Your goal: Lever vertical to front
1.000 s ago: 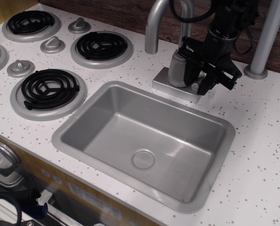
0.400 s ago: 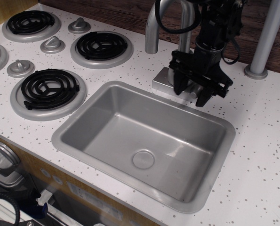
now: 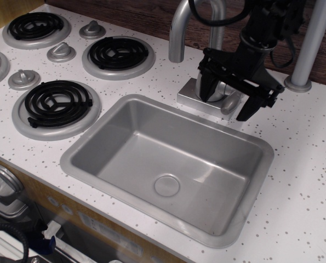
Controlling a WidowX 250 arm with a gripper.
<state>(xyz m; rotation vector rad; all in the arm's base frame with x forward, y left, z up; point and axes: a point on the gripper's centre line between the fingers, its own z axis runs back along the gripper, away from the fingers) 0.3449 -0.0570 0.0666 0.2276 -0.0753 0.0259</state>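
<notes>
Lever (image 3: 230, 103) tipped forward and down off faucet body (image 3: 215, 87), rounded tip out over plinth (image 3: 191, 96) edge, pointing toward sink (image 3: 168, 164). Gripper (image 3: 224, 102) straddling it, jaws spread wide, one finger each side; contact with either finger not clear from this angle. Looks at or near front position. To finish well: push with one finger only, low on paddle near tip, along its swing arc toward sink. Keep wrist clear of spout (image 3: 180, 27) and post (image 3: 310, 44). Stop when paddle meets its limit; avoid forcing downward into tabletop (image 3: 305, 142).
</notes>
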